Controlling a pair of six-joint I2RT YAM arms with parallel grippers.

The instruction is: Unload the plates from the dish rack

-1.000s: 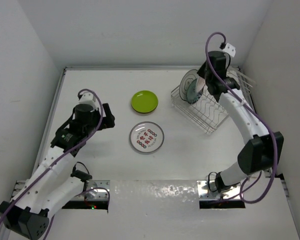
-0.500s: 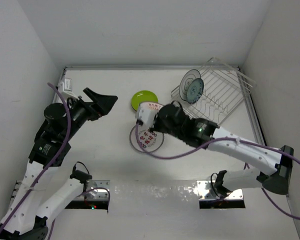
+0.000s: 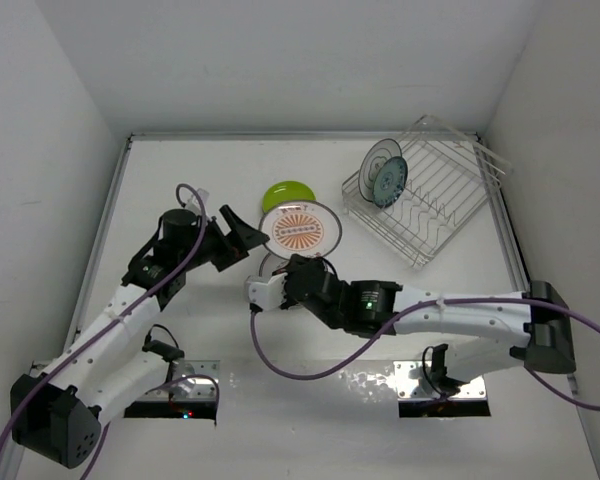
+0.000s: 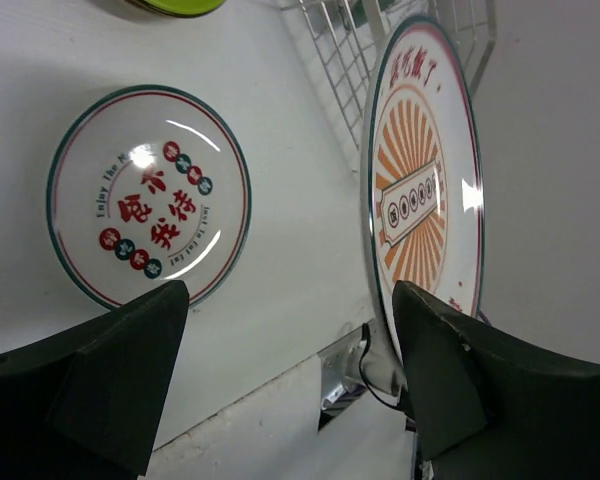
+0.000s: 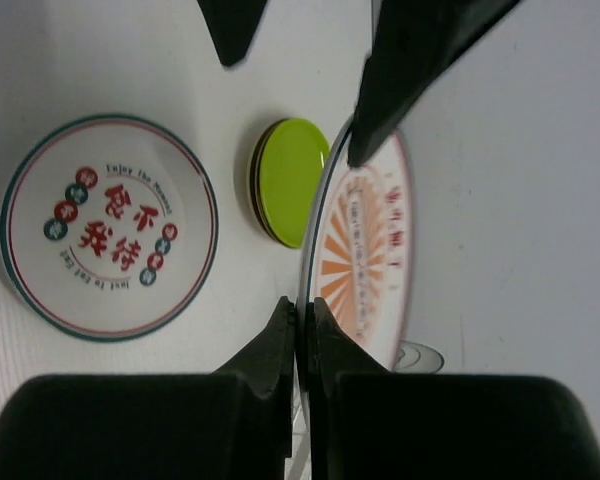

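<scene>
My right gripper (image 5: 302, 325) is shut on the rim of a white plate with an orange sunburst pattern (image 5: 365, 250), holding it on edge above the table (image 3: 302, 230). My left gripper (image 4: 290, 370) is open, its jaws wide on either side of the plate's far rim (image 4: 425, 180), with one finger (image 5: 410, 70) close to that rim. A red-patterned plate (image 4: 148, 195) lies flat on the table below. A lime green plate (image 3: 285, 192) lies behind it. The dish rack (image 3: 430, 215) at the back right holds a blue-patterned plate (image 3: 385, 180) upright.
White walls close in the table on the left, back and right. My right arm (image 3: 450, 310) stretches across the front of the table. A metal mounting strip (image 3: 310, 380) runs along the near edge.
My right arm has carried the orange plate from the rack to the middle of the table. My left gripper has swung in to the plate's rim, its jaws a little narrower.
</scene>
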